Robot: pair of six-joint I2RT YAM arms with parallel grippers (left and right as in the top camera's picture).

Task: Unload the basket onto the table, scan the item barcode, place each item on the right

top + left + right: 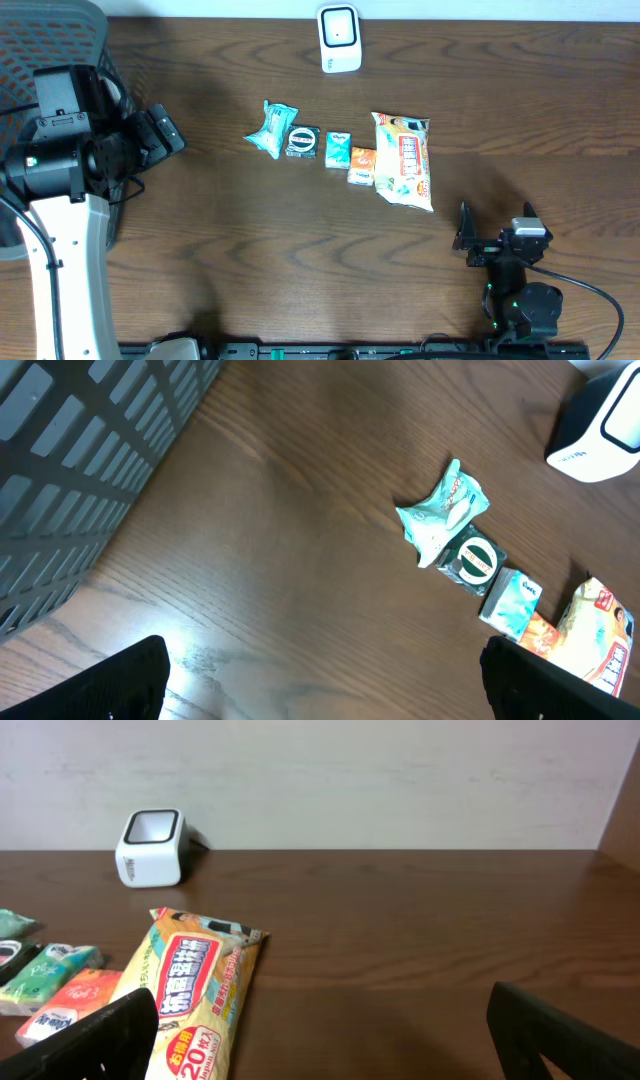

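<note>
Nearest, by the near right corner of the desk (300,260): right tool (320,1045), fingers spread fully wide, gripping nothing, aimed toward the far edge. Farther in, at the left edge: left tool (322,685), likewise spread wide, holding nothing, raised above bare wood. Across the middle of the desk, well apart from both tools, a row of five items: crumpled teal packet (272,130) at the left end, then dark packet with round label (302,141), teal box (338,149), orange packet (362,164), and large yellow-and-white pack (404,160) at the right end. Farthest, at the far edge, white scanner (339,39), standing alone. Beyond the far left corner, grey slotted basket (40,40).
</note>
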